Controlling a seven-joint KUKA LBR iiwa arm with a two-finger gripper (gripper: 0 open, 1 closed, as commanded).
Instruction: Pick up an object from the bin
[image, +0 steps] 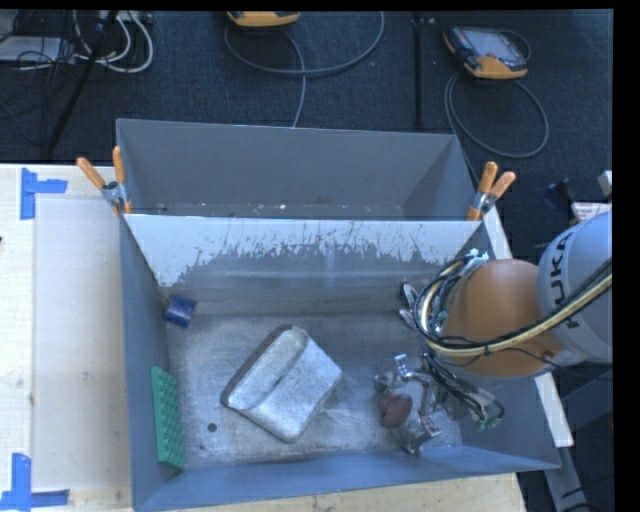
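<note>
The arm is at the grasping step of the pick. The end effector (410, 407) sits low over the floor of the bin (300, 200), to the right of the silvery grey pouch (283, 383) that lies near the middle of the floor. It is well apart from that pouch.

A small dark brown rounded lump (395, 409) lies directly at the end effector, inside its metal parts, also to the right of the pouch. On position alone this looks to be the 1 thing being gone for. Whether the end effector is released, or clenched on the lump, cannot be told from this view, since wires and metal parts crowd the spot.

If the grip is not yet made, the next move calls for a firm close on the lump and then a straight lift clear of the floor. The lump looks smooth and rounded, so it might roll or slip out.

2 other things lie far to the left of the pouch: a small blue piece (180, 311) up by the sloping wall, and a green studded strip (167, 417) along the left side. Neither is in the way.
</note>
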